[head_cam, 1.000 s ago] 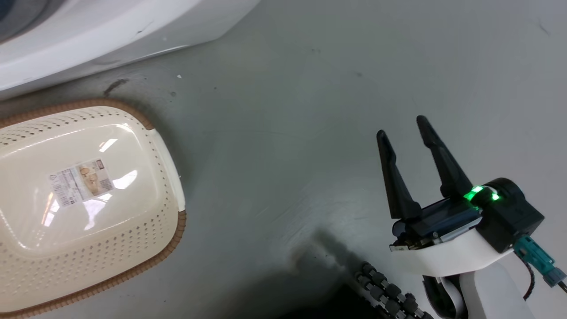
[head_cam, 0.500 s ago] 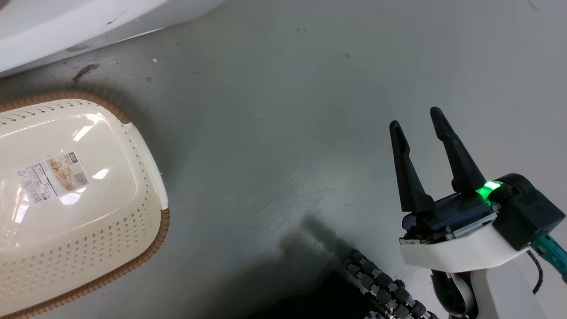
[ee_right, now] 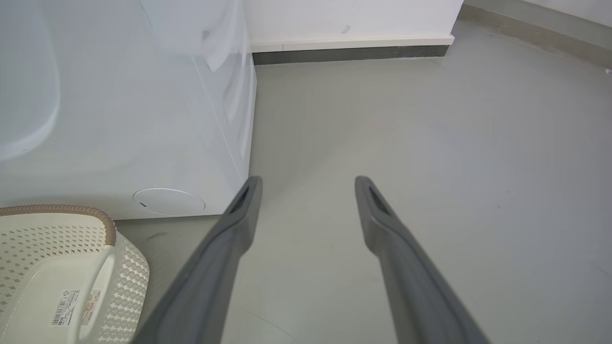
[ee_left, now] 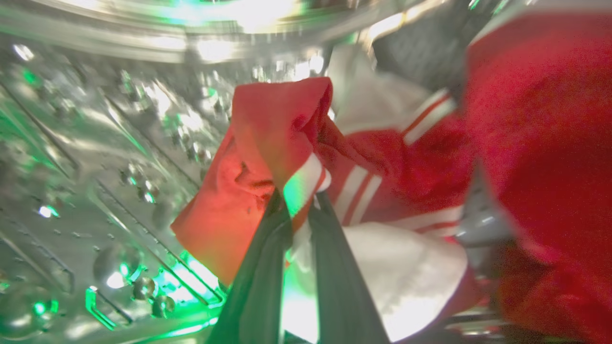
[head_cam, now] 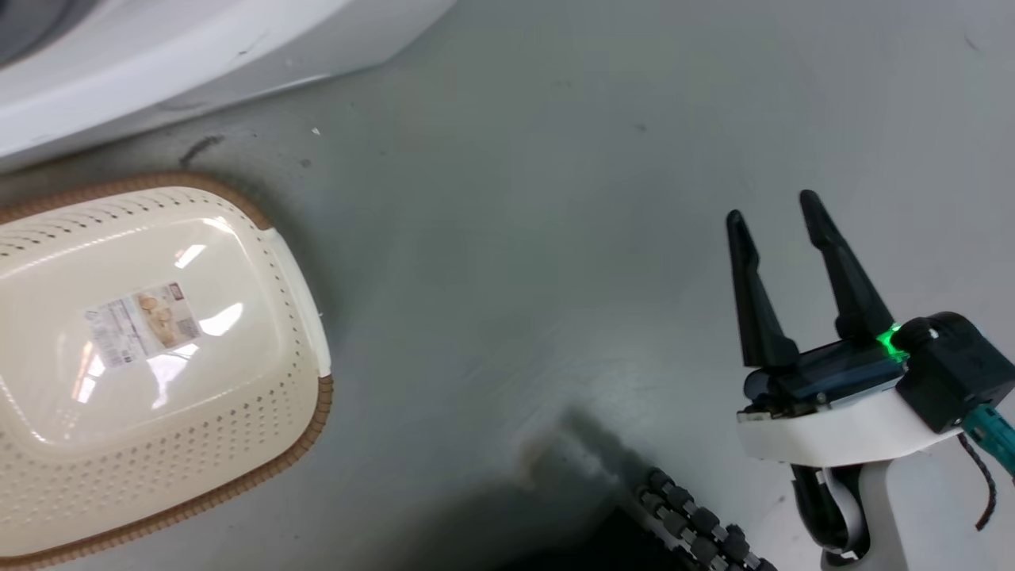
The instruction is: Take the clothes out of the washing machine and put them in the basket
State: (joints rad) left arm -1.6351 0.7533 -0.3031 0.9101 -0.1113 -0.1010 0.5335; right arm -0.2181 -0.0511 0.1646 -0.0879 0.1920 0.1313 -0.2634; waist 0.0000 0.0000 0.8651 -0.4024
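Inside the shiny perforated drum of the washing machine [ee_left: 86, 157], my left gripper [ee_left: 299, 200] is shut on a fold of the red clothes [ee_left: 272, 138] with white stripes. More red and pale fabric [ee_left: 535, 157] lies to the right in the drum. The cream basket [head_cam: 151, 444] with a brown rim and paper label stands on the floor at the left of the head view, with nothing in it, and shows again as the basket [ee_right: 119, 277] in the right wrist view. My right gripper [head_cam: 775, 208] hovers open over bare floor, well right of the basket.
The washing machine's white front [head_cam: 158, 55] runs along the head view's top left, and stands just behind the basket. A white wall with a dark skirting [ee_right: 349, 52] is beyond. Grey floor [head_cam: 515, 238] lies between basket and right gripper.
The head camera swung a little and back, so the whole picture is almost as it was at first. My right gripper has drifted slightly to the right and stays open.
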